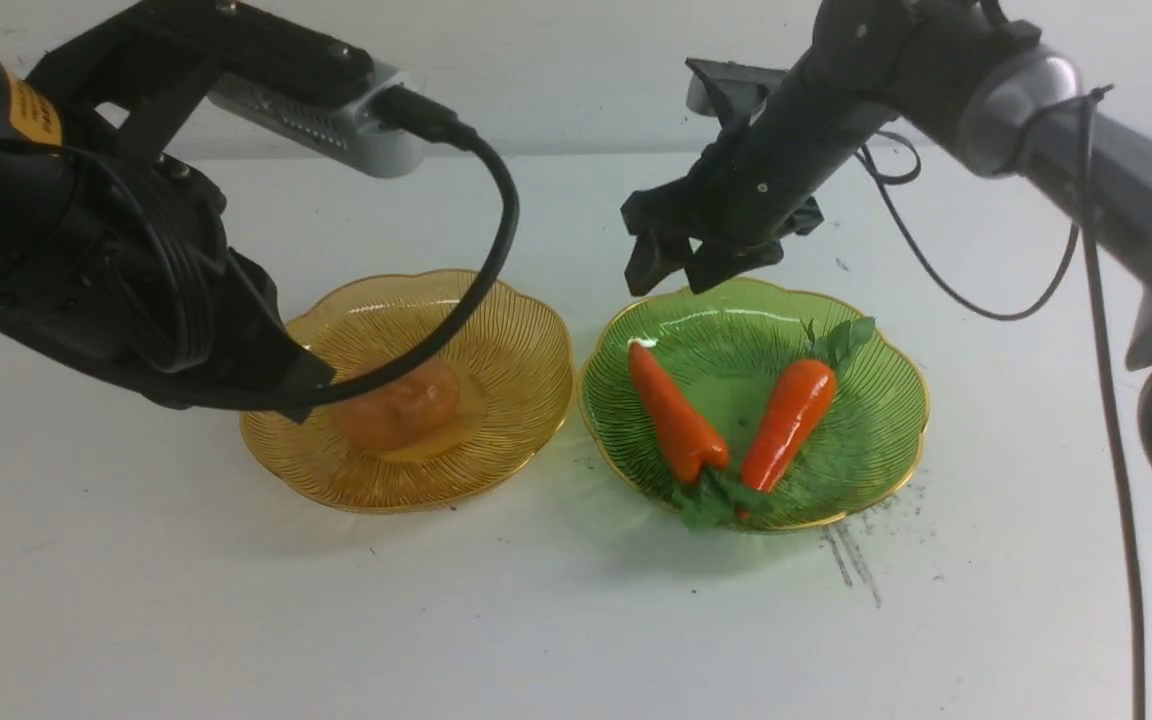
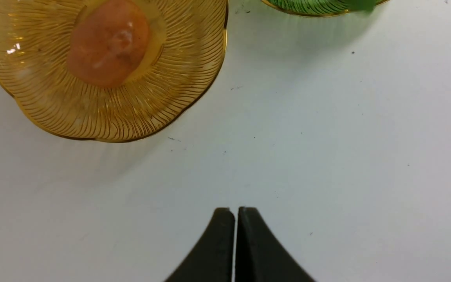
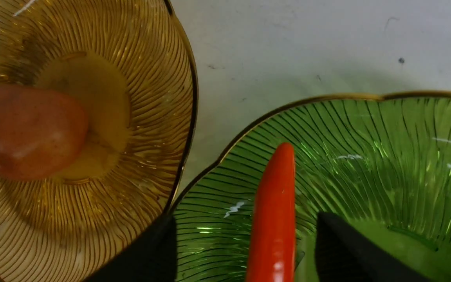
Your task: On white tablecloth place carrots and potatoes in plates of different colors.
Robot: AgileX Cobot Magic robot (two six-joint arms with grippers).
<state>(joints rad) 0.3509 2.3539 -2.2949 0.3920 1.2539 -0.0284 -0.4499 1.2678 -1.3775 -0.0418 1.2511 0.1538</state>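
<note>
Left gripper [image 2: 236,213] clenched, empty, over bare tablecloth [image 1: 556,620] near the yellow plate [image 1: 536,340]. One potato [image 1: 401,405] sits in that plate's middle. Green plate [image 1: 886,440] is just beside it and holds the left carrot [image 1: 674,415] and right carrot [image 1: 788,420], near ends almost meeting. Right gripper [image 1: 674,278] released, jaws apart, above the left carrot's tip, not touching it.

light bright, even | shadows soft | glare on plates [image 1: 536,385] | mild blur
</note>
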